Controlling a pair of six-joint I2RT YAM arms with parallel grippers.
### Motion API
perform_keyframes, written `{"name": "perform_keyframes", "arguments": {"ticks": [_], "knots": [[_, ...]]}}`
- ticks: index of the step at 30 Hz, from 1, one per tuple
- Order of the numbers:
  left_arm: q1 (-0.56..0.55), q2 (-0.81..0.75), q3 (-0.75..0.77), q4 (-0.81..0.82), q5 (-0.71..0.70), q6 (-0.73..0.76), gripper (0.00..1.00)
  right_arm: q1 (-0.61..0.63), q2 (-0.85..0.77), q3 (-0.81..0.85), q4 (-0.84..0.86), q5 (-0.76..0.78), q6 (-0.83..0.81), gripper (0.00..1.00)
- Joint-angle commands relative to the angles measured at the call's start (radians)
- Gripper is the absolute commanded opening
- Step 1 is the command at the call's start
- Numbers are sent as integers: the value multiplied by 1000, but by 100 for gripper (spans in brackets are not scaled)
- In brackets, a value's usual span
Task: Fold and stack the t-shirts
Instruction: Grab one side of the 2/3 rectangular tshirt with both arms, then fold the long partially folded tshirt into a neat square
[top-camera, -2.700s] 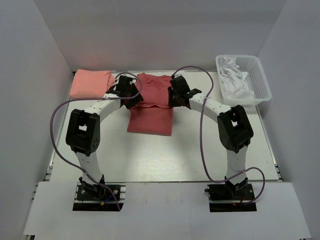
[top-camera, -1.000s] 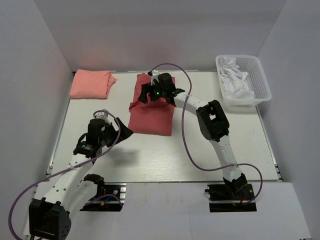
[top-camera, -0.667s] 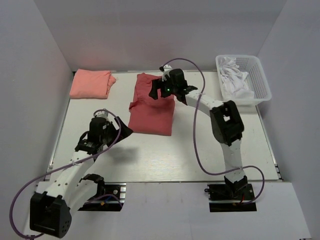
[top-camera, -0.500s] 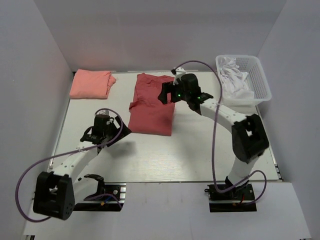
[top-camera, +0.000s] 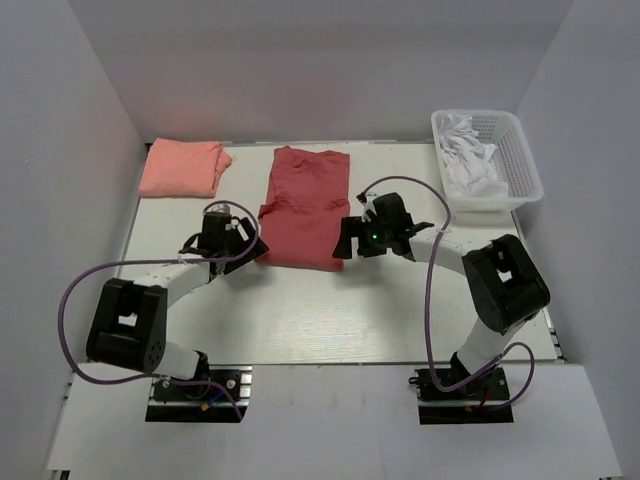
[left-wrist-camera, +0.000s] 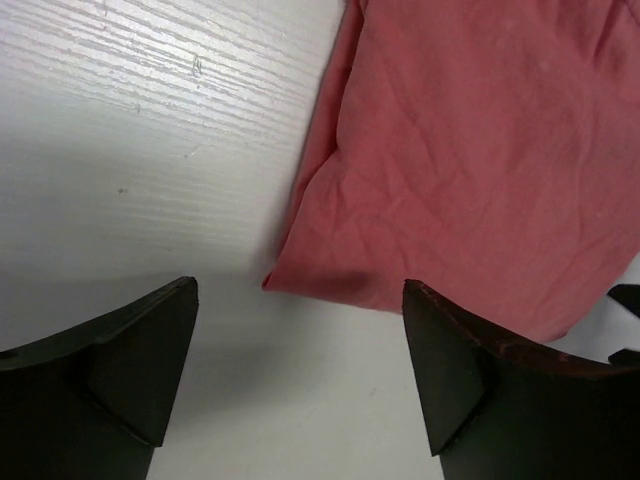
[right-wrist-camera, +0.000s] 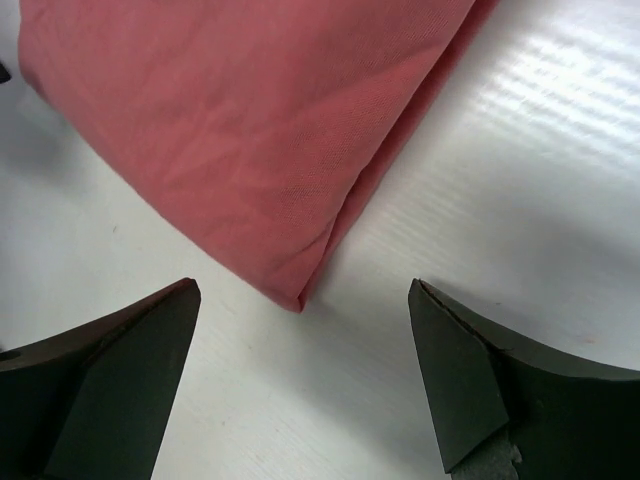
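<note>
The brick-red t-shirt lies flat on the worktop, folded into a long strip that runs from the far edge toward the arms. Its near hem is a straight fold. Along the left side, a little cloth juts out about halfway down.

The left end effector sits low at the near-left corner of that strip. We see its jaws spread wide and gripping nothing, and in the left wrist view the corner lies between the two fingers. The right end effector is at the near-right corner, equally wide open and empty, with that corner between its fingers. We cannot tell whether either pair touches the worktop.

The salmon-pink t-shirt rests folded in the far-left corner, well apart from the red one, with a bare strip between them. There is open worktop near the arms' bases and to the right of the red strip.

A white plastic basket holding white cloth stands at the far-right corner. The worktop is pale and faintly grained, with plain white walls on the left, right and far sides.
</note>
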Motion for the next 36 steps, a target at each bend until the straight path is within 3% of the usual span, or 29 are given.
{"name": "perform_keyframes", "arguments": {"ticks": [1,5,6,12,18,20,24,25,27,30,36], "knots": [[3,41,17,68,28,20,90,2,39,-9,63,-106,45,90],[-15,110,7,140,95,9,68,2,86,-22,98,-159,58,90],[-15,119,7,153,121,9,58,1,96,-30,116,-177,73,90],[-15,133,-22,176,100,9,46,5,108,-98,193,-231,91,85],[-15,156,-22,194,130,9,14,8,140,-119,232,-260,111,59],[-15,179,-22,194,131,9,2,4,137,-127,250,-249,113,41],[-15,190,-22,214,154,9,0,1,149,-115,245,-220,113,30],[-15,190,-22,214,166,9,0,4,151,-111,244,-217,113,24],[-15,176,-22,226,187,9,0,4,151,-92,226,-226,108,1],[-15,118,-52,217,212,0,0,10,114,-107,196,-234,93,0],[-24,-232,-101,18,247,-38,0,14,-116,-180,48,-237,45,0]]}}
